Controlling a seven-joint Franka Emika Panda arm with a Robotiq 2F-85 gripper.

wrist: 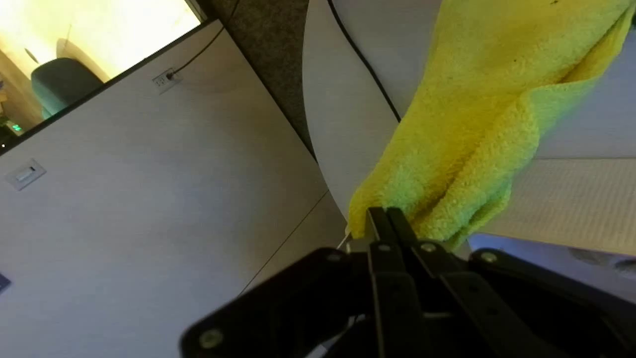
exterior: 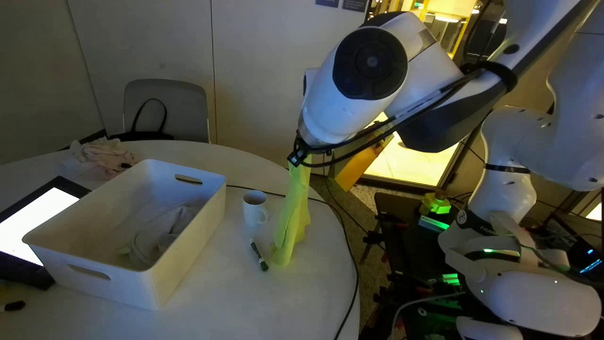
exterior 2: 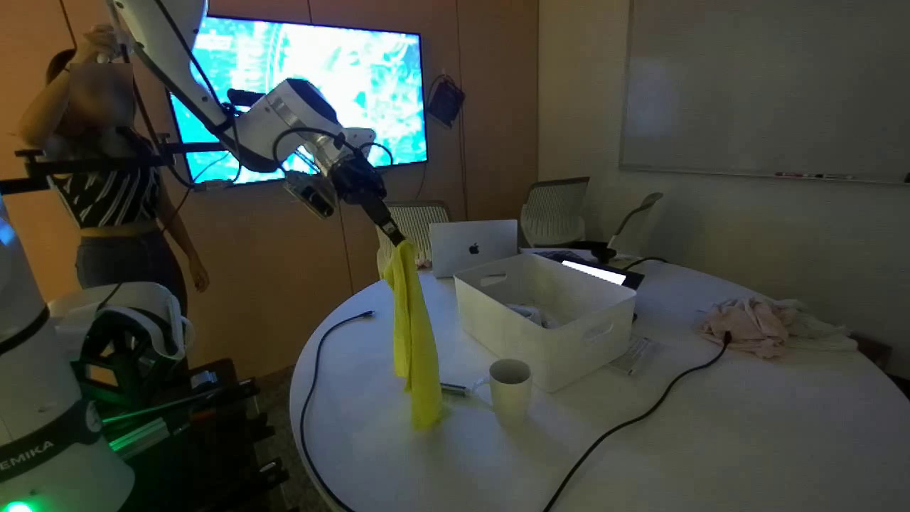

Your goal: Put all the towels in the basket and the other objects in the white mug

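Observation:
My gripper is shut on the upper end of a yellow-green towel, which hangs down long and loose above the table. In the wrist view the closed fingertips press into the towel. Whether its lower end touches the table I cannot tell. The basket stands beside it, with a crumpled whitish-grey towel inside and a bit of pale yellow-green cloth. The white mug is upright between basket and hanging towel; its inside is too dark to read. A dark green-and-white marker lies close to the towel's lower end.
A pinkish cloth heap lies on the round table behind the basket. A laptop and a lit tablet stand by the basket. Another marker shows at the frame edge. Black cables cross the table. A person stands near the arm.

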